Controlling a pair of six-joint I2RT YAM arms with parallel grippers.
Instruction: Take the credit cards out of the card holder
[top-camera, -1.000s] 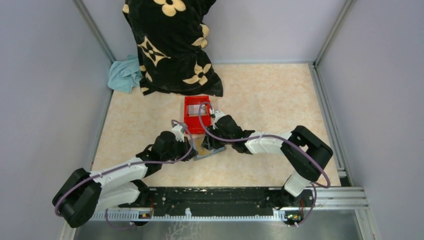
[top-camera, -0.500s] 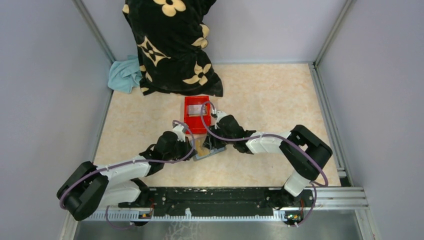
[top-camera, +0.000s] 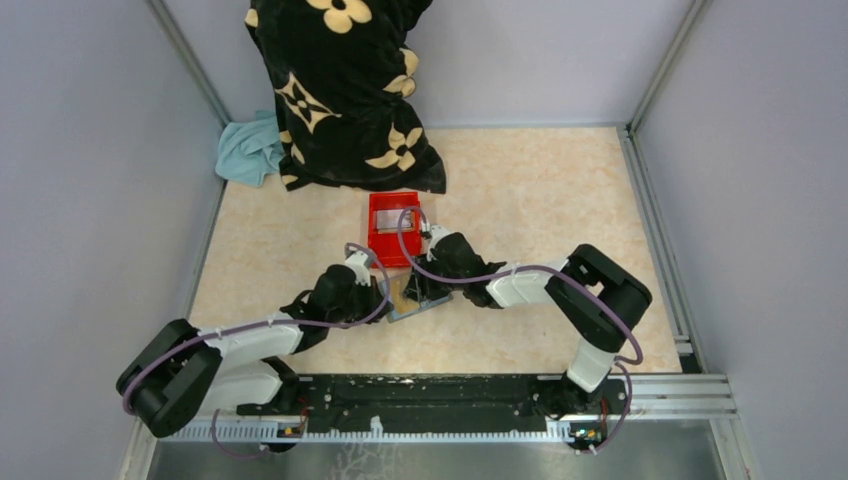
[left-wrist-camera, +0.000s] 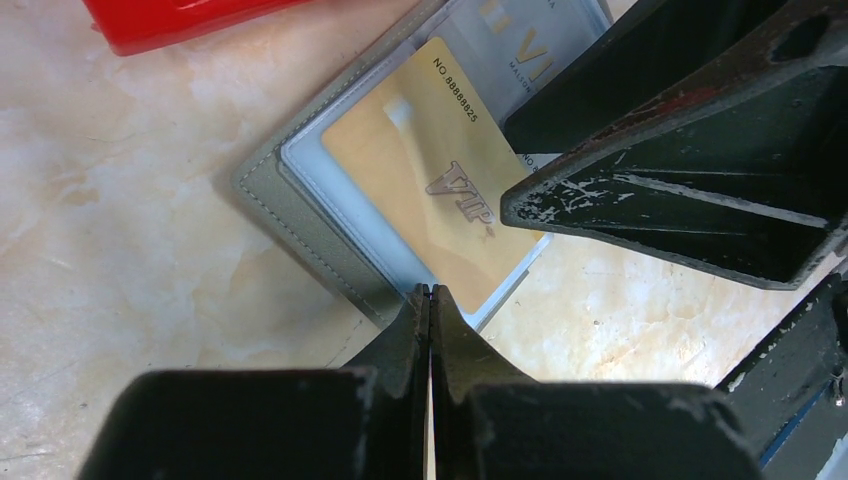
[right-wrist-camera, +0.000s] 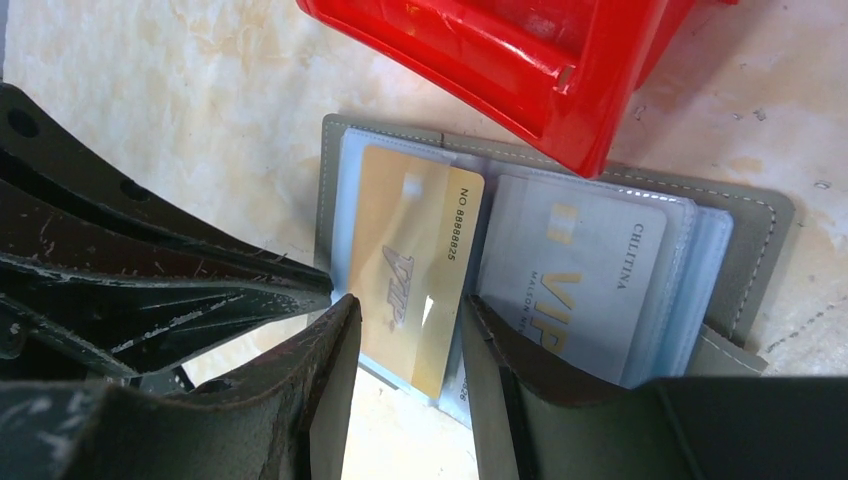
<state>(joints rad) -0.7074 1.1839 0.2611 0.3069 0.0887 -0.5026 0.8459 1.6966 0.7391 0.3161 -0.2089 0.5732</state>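
The right tool (right-wrist-camera: 408, 308) stands partly open, astride the gold VIP card (right-wrist-camera: 415, 240) in the grey card holder (right-wrist-camera: 752, 250). The left tool (left-wrist-camera: 430, 295), fingers pressed together, meets the holder's edge at its tips.

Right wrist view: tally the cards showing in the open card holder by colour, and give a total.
Gold card: 1
Silver-grey card: 1
Total: 2 showing; whether more sit tucked behind them cannot be told.
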